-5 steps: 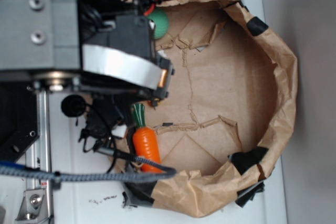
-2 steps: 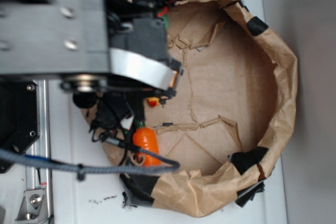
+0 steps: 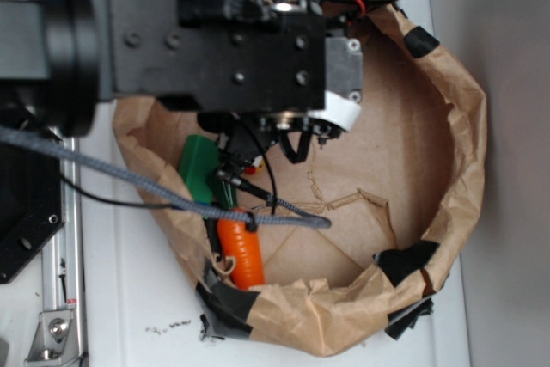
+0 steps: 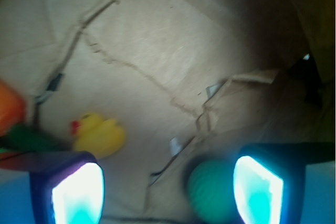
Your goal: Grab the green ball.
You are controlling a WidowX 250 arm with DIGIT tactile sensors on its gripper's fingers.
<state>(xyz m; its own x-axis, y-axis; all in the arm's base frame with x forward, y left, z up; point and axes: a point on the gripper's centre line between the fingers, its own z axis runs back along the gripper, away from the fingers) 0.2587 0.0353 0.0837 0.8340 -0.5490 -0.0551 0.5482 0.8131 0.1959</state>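
Only the wrist view shows the green ball (image 4: 211,192): it lies on the brown paper floor between the wide-spread fingers (image 4: 258,192), close against the right-hand one, apart from the other. The yellow duck (image 4: 100,135) sits near the opposite finger. From the exterior view the arm hides ball and most of the duck, but it shows the paper basket (image 3: 464,143), a green block (image 3: 199,169) and the carrot (image 3: 242,251) inside it on the desk (image 3: 129,298).

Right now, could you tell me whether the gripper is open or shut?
Open. In the wrist view the gripper has its two fingers wide apart, with the green ball between them beside the right finger, not clamped.
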